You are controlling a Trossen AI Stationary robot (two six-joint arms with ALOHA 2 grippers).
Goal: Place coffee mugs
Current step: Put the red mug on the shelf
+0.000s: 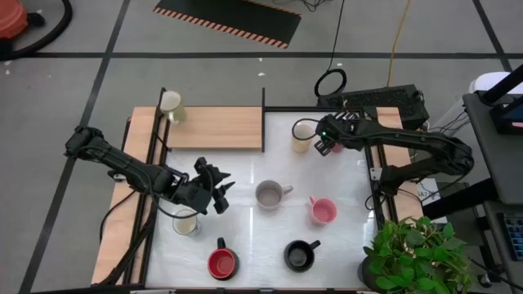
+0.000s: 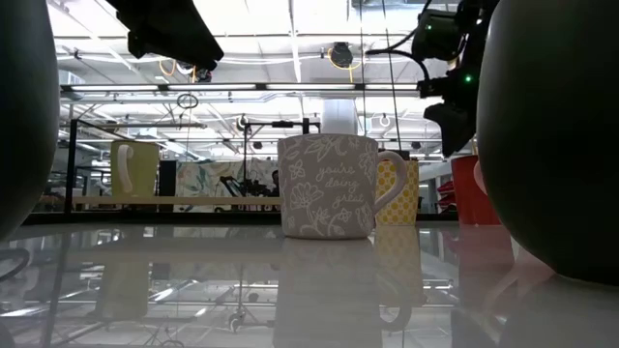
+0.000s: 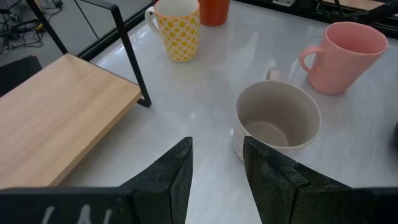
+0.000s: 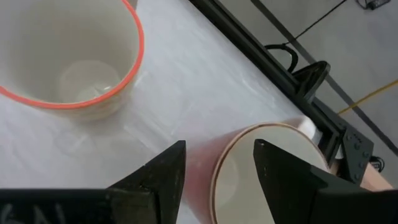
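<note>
Looking over the table (image 1: 245, 167), I think the job is just begun: only one pale mug (image 1: 172, 103) sits on the wood shelf (image 1: 216, 126). The rest are on the white top: white mug (image 1: 185, 221), red mug (image 1: 222, 263), black mug (image 1: 299, 256), grey mug (image 3: 277, 118), pink mug (image 3: 345, 53) & yellow-dot mug (image 3: 179, 28). My left gripper (image 3: 216, 143) hangs well above the top near the grey mug, fingers apart, nothing in it. My right gripper (image 4: 217, 149) is over the dark pink-red mug (image 4: 239, 180) at the back, fingers apart, not squeezing. The grey mug has flowers & curly words starting "you're"; I can't read the rest.
</note>
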